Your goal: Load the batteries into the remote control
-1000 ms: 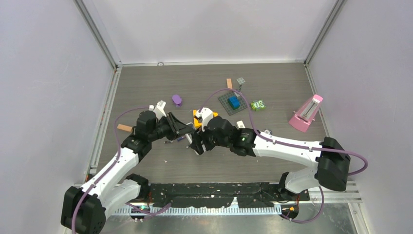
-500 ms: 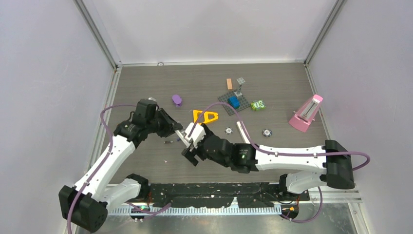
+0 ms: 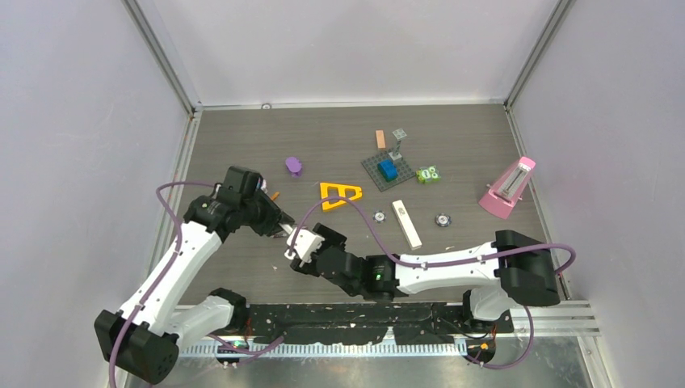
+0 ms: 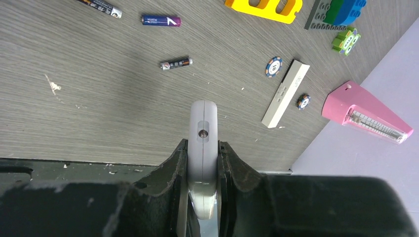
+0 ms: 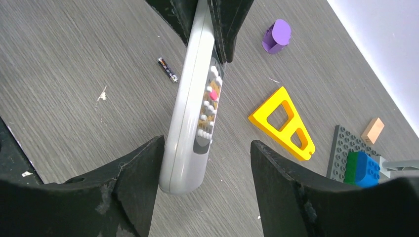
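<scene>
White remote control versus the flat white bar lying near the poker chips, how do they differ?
The white remote control is gripped in the left claw above the grey table; the flat white bar lies loose on it. The remote has a rounded end and buttons; the bar is buttonless and square-ended. Both are pale, long and slim.

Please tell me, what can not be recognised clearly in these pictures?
1) Battery compartment of the remote: the right wrist view shows only the button side; in the left wrist view the left hand covers its lower part.
2) The batteries: too small to find in the top view; one is cut by the upper edge of the left wrist view.
3) Whether the right hand touches the remote: unclear in the right wrist view.
</scene>
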Motion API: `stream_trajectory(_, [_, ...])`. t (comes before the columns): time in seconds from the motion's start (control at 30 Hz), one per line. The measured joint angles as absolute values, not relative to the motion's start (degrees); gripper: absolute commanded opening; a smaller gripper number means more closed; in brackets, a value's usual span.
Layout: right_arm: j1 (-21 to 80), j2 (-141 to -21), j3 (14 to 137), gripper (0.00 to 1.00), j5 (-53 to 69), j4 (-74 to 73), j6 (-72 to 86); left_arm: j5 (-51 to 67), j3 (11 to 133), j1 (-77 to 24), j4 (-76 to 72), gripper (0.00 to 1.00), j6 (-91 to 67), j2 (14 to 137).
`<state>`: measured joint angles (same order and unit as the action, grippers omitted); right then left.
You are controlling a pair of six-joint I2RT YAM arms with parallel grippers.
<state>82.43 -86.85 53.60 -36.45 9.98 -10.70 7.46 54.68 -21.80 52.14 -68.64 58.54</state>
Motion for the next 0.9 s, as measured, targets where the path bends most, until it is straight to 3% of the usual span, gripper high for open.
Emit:
stream_trajectory(0.3, [82.8, -88.7, 53.6, 0.63, -38.9, 13.8, -12.0, 6.5, 54.7, -21.8, 53.5, 0.00, -70.1, 56.6])
stream_trajectory(0.6, [83.2, -91.5, 53.5, 0.14, -40.2, 16.9, -13.0, 6.5, 54.7, -21.7, 53.1, 0.00, -71.7, 56.1])
stream_trajectory(0.67, [83.2, -91.5, 53.5, 0.07, -40.7, 17.2, -13.5, 6.5, 54.7, -21.7, 53.0, 0.08, -72.2, 56.1])
stream_trajectory(0.8, [83.2, -91.4, 53.4, 0.05, -41.1, 17.1, -13.6, 7.4, 53.7, -21.6, 50.9, 0.27, -71.4, 55.7])
stream_trajectory(0.9, [83.1, -90.2, 52.9, 0.05, -40.9, 15.4, -13.1, 8.9, 50.7, -21.6, 46.9, 0.63, -70.6, 53.9])
